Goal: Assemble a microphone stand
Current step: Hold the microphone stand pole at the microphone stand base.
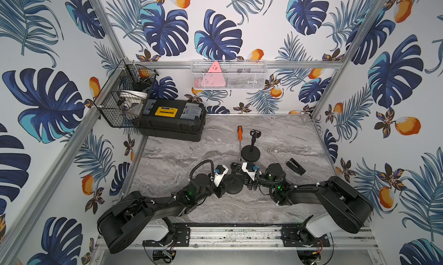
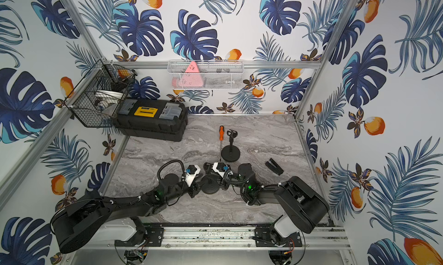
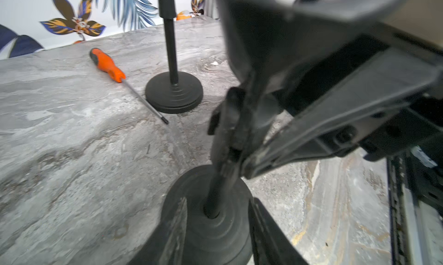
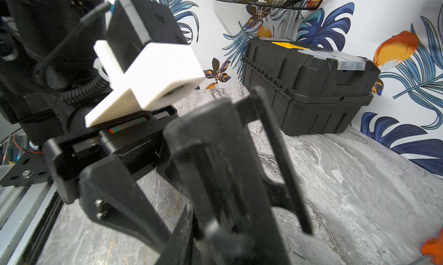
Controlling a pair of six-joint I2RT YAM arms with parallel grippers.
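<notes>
Our left arm (image 1: 153,204) and right arm (image 1: 309,192) meet low; left gripper (image 3: 219,235) is part open above the base (image 3: 191,187), right gripper (image 3: 239,153) pinches the pole (image 3: 217,196).

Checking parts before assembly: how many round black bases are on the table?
2. The far base stands beside the screwdriver, a post upright in it. The near base is below the part-open jaws of the left gripper, under the pole the right gripper holds.

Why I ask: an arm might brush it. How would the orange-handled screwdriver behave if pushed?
Lying flat on the grey marbled tabletop, the orange-handled screwdriver would probably roll or pivot on its rounded handle. Its thin shaft looks stiff.
</notes>
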